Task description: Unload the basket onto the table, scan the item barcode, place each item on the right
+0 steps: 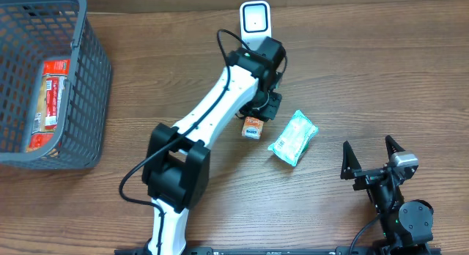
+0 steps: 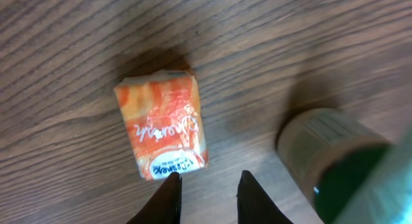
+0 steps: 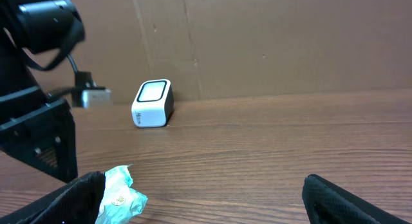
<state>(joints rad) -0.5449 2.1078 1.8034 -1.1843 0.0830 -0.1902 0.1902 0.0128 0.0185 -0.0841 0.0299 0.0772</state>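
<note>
the little orange box (image 2: 164, 124) lies flat on the wooden table (image 1: 366, 64) — right by the tips of the left gripper (image 2: 208, 179). its two fingers stand just a little apart and hold nothing. the white scanner (image 1: 256, 19) stands at the far side, and a green packet (image 1: 293, 138) lies near the box. the right gripper (image 1: 367, 143) is wide open — empty too.
</note>
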